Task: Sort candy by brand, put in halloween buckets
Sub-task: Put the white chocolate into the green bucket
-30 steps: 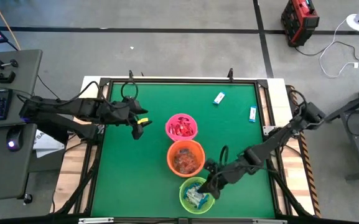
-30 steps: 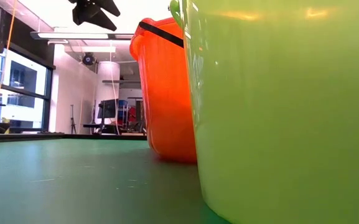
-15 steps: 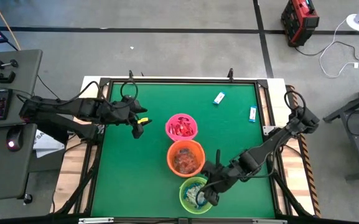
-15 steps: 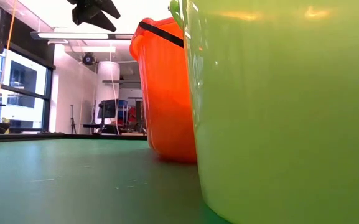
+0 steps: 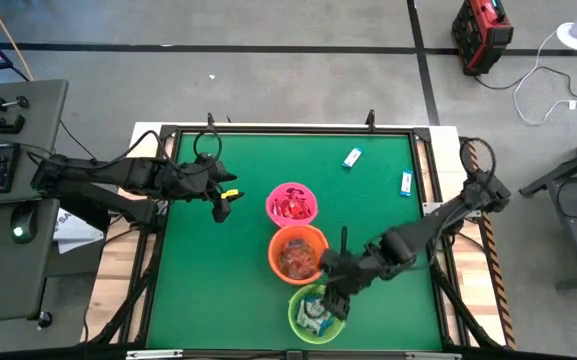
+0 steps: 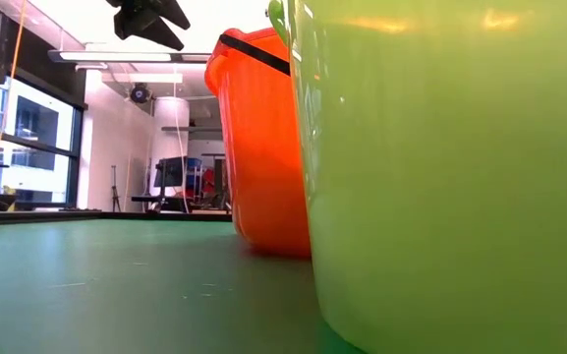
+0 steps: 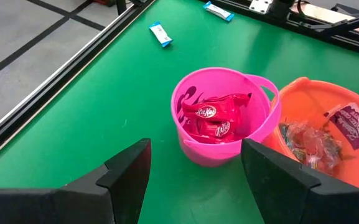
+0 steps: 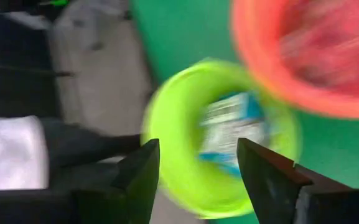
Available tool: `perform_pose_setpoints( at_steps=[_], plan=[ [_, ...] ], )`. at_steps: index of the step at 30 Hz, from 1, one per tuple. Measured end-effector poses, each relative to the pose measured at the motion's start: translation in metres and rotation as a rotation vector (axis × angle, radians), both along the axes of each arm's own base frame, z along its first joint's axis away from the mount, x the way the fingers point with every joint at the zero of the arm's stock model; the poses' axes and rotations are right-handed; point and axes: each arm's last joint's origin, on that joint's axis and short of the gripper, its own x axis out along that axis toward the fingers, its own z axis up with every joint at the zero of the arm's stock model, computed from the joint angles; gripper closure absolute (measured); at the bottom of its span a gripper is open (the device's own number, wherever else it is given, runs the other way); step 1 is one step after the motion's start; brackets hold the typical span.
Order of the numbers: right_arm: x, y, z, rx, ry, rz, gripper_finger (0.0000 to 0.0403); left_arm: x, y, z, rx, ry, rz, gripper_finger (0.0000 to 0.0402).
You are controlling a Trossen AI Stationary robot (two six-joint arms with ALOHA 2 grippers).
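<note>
Right end effector point(image 5: 334, 301) now parted and empty over lime green bucket point(image 5: 299, 316), shifted from its rim.

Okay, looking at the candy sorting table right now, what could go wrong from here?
1. The right gripper hangs open over the green bucket, close to its rim; pulling away low could tip it.
2. The green, orange and pink bucket stand tightly together, so one nudge may shift all three.
3. Two blue-and-white candies lie near the table's far right edge; a sloppy grasp might push them off.
</note>
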Motion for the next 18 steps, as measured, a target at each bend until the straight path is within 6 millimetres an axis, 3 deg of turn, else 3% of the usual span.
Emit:
perform_pose_setpoints(
  at_steps=[5, 9, 13, 18],
  plan=[
    [-0.006, -0.044, 0.037, -0.323, 0.092, -0.057, 0.0192, 0.0, 0.0, 0.0, 0.001, 0.0, 0.001, 0.0163],
    [-0.011, -0.1, 0.051, -0.577, 0.243, -0.098, 0.0192, 0.0, 0.0, 0.0, 0.008, -0.001, 0.01, 0.0163],
    [-0.008, -0.16, 0.042, -0.797, 0.382, -0.092, 0.0192, 0.0, 0.002, 0.001, 0.032, -0.009, 0.057, 0.0163],
    [-0.008, -0.241, -0.001, -0.926, 0.563, -0.084, 0.0192, -0.001, 0.004, 0.001, 0.055, -0.018, 0.106, 0.0163]
  ],
)
